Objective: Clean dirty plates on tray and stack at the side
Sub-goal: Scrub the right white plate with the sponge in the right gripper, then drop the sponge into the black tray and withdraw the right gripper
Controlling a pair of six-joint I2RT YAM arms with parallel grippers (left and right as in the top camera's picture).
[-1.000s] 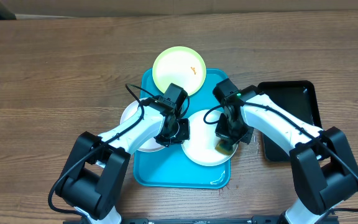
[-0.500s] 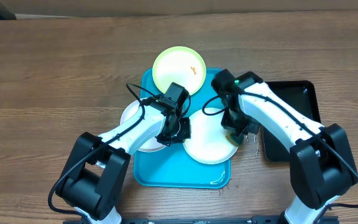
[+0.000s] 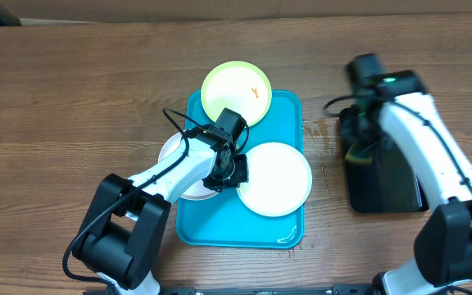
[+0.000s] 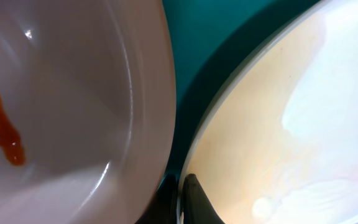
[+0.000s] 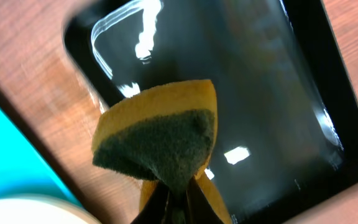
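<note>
Overhead, the left claw [image 3: 238,173] sits low over the turquoise tray [image 3: 289,119], pinched shut on the near rim of a white plate [image 3: 279,179] that spreads away to its right. Its wrist camera adds what the arm hides from above: a second white plate [image 4: 73,87] just left of the claw carries an orange smear [image 4: 2,127], with a strip of tray showing between the two rims. The gripped plate looks pale cream there, faintly streaked. Beyond the claw, a yellow-green plate [image 3: 236,93] overhangs the tray's far edge and bears a small orange fleck [image 3: 255,92]. The right claw [image 3: 357,154], well apart, hangs at the edge of a glossy black tray [image 3: 388,184]. Its wrist view shows the jaws clamped on a folded sponge [image 5: 160,140], yellow with a dark green scouring face. Everything rests on a brown wood-grain table [image 3: 72,82], with a tan strip [image 3: 301,6] past its far edge.
</note>
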